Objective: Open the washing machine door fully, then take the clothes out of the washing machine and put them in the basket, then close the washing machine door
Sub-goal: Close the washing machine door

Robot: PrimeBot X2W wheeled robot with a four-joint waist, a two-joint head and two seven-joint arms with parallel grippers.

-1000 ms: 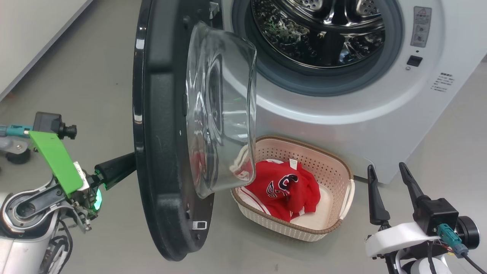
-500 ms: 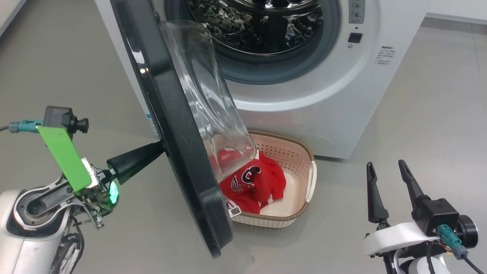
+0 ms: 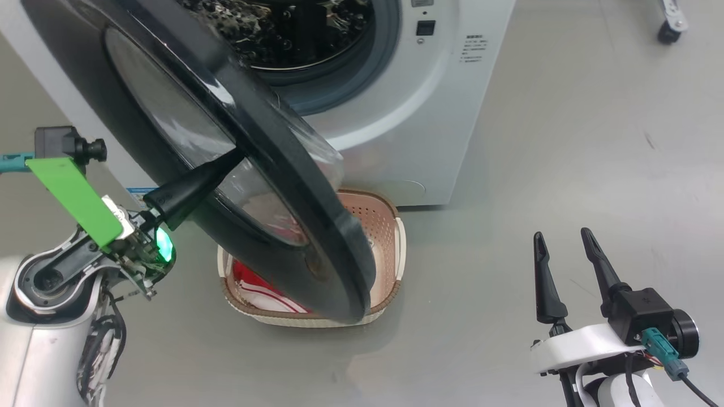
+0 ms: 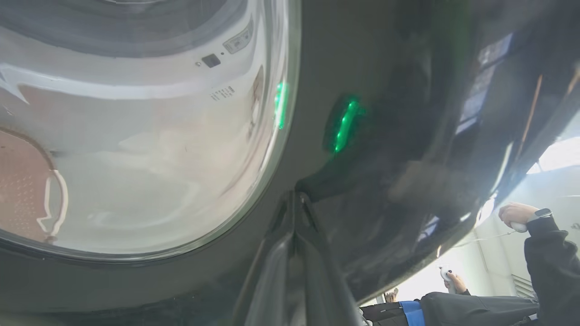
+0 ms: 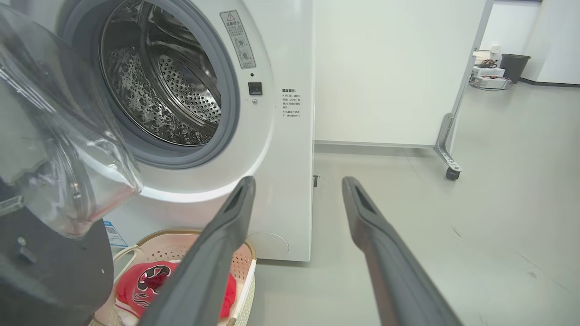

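Note:
The washing machine door (image 3: 283, 186), round and glossy black, stands part-way swung in front of the white washing machine (image 3: 396, 113), whose steel drum (image 3: 305, 34) is exposed. My left gripper (image 3: 238, 152) is shut, its tip touching the door's outer face beside the glass window (image 4: 136, 136); in the left wrist view the left gripper (image 4: 294, 199) meets the black ring. The cream basket (image 3: 380, 199) sits on the floor below the door, largely covered by it, with the red clothes (image 3: 249, 276) inside. My right gripper (image 3: 560, 233) hangs open over bare floor to the right, holding nothing.
The right wrist view shows the open right gripper (image 5: 299, 181), the drum (image 5: 158, 81), the basket (image 5: 247, 267) with the clothes (image 5: 145, 280), and a wheeled white partition (image 5: 446, 154) behind. A person's hands and dark sleeve (image 4: 543, 253) are reflected or seen past the door's edge.
The door has swung toward the machine with my shut left gripper against its outer face, and it now covers most of the basket. The head camera has turned too. The right gripper stays open.

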